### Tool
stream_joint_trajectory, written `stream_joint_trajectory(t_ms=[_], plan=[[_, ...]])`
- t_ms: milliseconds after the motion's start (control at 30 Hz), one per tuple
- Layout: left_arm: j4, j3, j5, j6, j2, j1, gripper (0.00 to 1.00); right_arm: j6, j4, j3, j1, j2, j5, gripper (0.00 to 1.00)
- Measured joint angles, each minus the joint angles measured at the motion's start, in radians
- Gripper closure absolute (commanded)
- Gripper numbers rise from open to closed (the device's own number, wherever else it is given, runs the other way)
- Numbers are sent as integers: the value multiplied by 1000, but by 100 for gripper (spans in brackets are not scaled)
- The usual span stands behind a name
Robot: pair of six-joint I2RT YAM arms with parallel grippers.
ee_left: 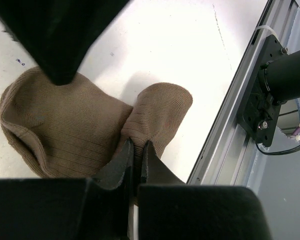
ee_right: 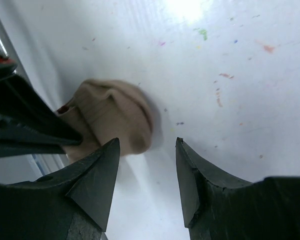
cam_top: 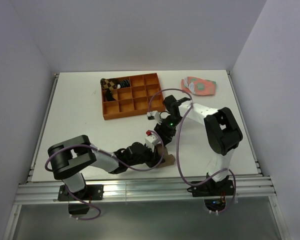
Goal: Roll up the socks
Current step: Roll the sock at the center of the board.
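Pinching a fold of the tan sock (ee_left: 65,120) at the near edge of the table (cam_top: 75,105), your left gripper (ee_left: 136,150) is clamped tight — roll slowly, and lower the wide-spread right gripper (ee_right: 147,150) to pin the loose end.

White table (cam_top: 80,125), seemingly plain pale walls (cam_top: 140,30)

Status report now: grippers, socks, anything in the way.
Left gripper shut on tan sock. Right gripper open, hovering beside it. Black sock in tray. Both grippers crowd one spot.
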Motion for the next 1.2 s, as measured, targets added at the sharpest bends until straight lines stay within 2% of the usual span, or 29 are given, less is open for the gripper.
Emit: stream_joint_trajectory(t_ms=[233, 567, 667, 767, 800, 933, 1200], plan=[[3, 0, 6, 0, 3, 0, 100, 10, 10, 43, 0, 74, 0, 43], [4, 10, 16, 0, 13, 0, 100, 8, 5, 43, 32, 92, -7, 44], [3, 14, 18, 0, 15, 0, 100, 8, 5, 43, 39, 96, -11, 48], [2, 14, 18, 0, 15, 0, 100, 7, 5, 43, 42, 101, -13, 58], [2, 14, 18, 0, 15, 0, 100, 8, 6, 43, 42, 102, -11, 67], [-4, 15, 17, 0, 12, 0, 100, 22, 25, 32, 42, 102, 16, 83], [-101, 13, 17, -5, -47, 0, 100, 85, 102, -41, 37, 43, 85, 88]])
